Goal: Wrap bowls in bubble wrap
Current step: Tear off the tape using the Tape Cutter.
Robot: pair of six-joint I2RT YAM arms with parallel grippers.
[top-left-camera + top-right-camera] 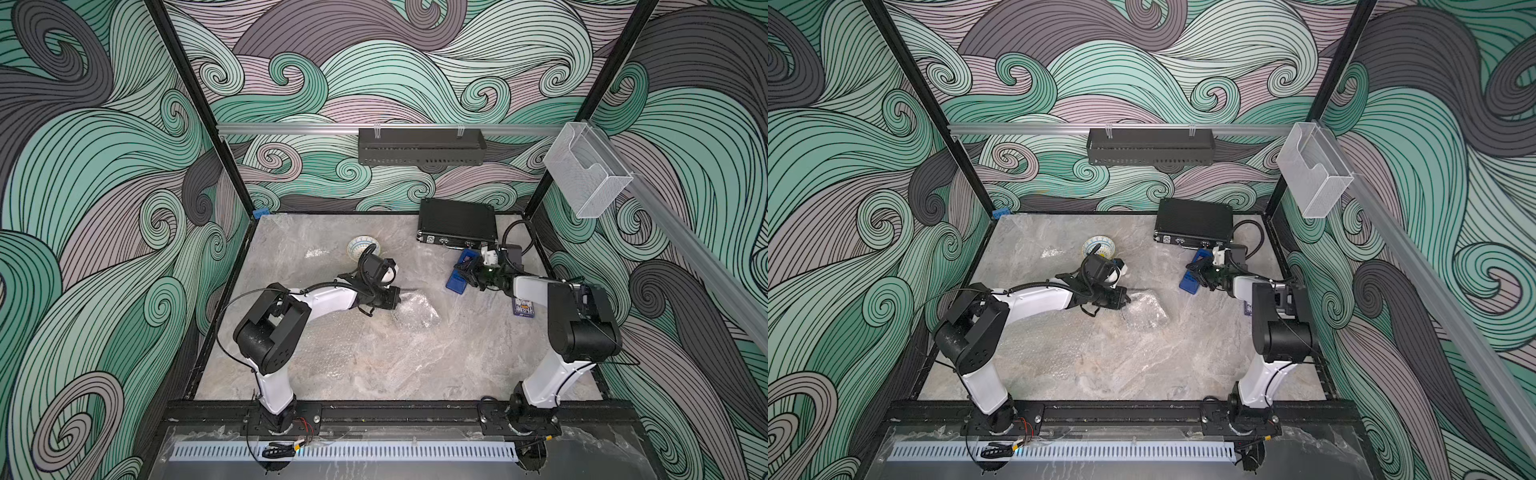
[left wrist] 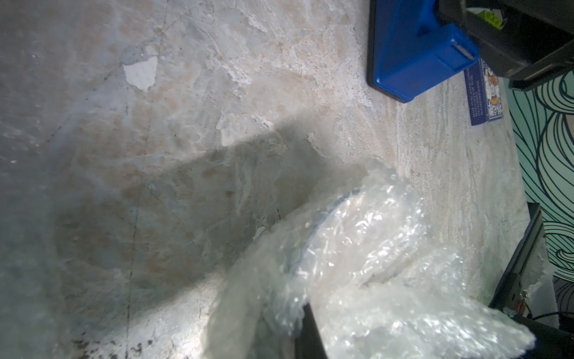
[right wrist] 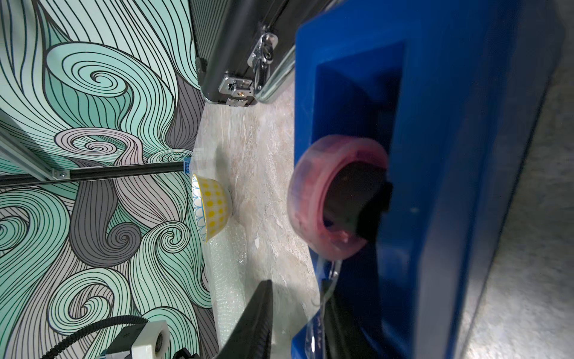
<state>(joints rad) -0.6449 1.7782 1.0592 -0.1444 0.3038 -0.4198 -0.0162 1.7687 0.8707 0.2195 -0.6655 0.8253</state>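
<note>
Top view, read left to right. The bare bowl (image 1: 363, 248) stands upright at the upper left of the table (image 1: 374, 365), seemingly on a flat sheet (image 3: 228, 279) and close beside the left arm. At centre, the left gripper (image 1: 399, 296) is pinched shut on the wrap (image 1: 419, 311) bunched round the second bowl (image 2: 313, 231), whose blue rim shows through in the left wrist view. This bundle rests on the table, its long axis running upper left to lower right. The right gripper (image 1: 468, 272) sits up and right of the bundle, at the blue dispenser (image 1: 455, 284). Its jaws do not yet grip the tape (image 3: 306, 192). The likely next move carries tape down-left to the bundle, to which the left arm is nearer. As for writing, the card box (image 1: 523, 308) bears print too small to read, and the case (image 1: 457, 224) shows none.
</note>
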